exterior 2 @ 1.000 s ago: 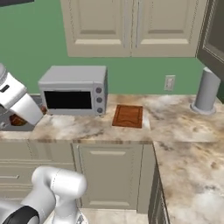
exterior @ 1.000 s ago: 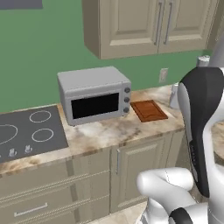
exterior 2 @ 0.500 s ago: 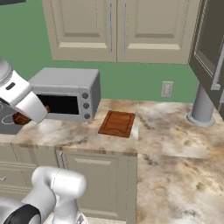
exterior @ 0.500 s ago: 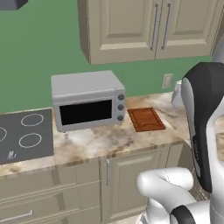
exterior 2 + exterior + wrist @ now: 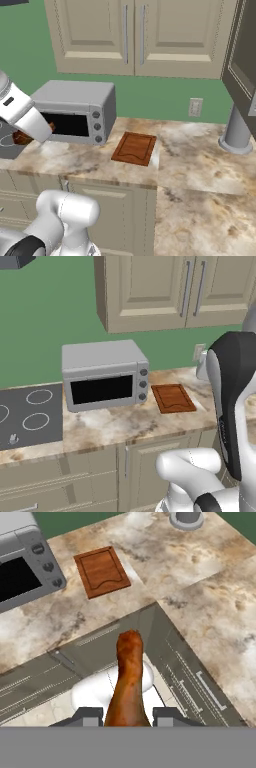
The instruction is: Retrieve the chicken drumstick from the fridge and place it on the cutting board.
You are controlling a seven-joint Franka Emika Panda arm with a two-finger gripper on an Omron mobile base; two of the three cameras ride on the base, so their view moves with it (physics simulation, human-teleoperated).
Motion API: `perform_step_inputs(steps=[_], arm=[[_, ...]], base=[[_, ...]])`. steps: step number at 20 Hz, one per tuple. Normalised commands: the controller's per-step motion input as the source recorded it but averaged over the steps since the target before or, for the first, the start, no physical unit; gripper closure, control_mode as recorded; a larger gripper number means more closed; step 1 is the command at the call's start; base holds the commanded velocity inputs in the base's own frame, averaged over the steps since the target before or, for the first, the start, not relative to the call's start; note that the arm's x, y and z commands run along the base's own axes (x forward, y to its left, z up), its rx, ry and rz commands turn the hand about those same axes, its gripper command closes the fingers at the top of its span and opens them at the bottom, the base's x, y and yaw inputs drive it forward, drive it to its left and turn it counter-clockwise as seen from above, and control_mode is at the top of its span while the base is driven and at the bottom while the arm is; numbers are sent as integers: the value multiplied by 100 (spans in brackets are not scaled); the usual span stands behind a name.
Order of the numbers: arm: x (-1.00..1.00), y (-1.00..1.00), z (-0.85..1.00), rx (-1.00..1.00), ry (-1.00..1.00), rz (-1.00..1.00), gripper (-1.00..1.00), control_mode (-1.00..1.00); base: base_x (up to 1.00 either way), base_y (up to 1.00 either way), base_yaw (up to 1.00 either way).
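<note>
Hanging in the gripper (image 5: 127, 716), the chicken drumstick (image 5: 127, 682) was clamped between both fingertips, off the marble counter's (image 5: 210, 607) edge and short of the cutting board (image 5: 102, 571). That board lay flat and bare just beside the grey microwave (image 5: 103, 374).

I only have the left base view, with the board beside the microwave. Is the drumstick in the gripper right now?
Observer: Yes. In the hand view the gripper is shut on the chicken drumstick, which points out ahead of the fingertips.
Operator: Where is it relative to the board?
Observer: In the right base view the drumstick is off to the left of the cutting board, across the microwave door, not yet over the board.
</note>
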Motion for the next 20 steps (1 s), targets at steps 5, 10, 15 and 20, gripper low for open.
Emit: perform_step_inputs(steps=[5, 10, 15, 20], arm=[[0, 0, 0, 0, 0, 0, 100, 100], [32, -41, -7, 3, 0, 9, 100, -100], [43, -67, -34, 5, 1, 10, 100, -100], [73, -37, -66, -7, 1, 2, 100, -100]], base=[[47, -21, 16], [2, -7, 1], [0, 0, 0], [0, 0, 0]])
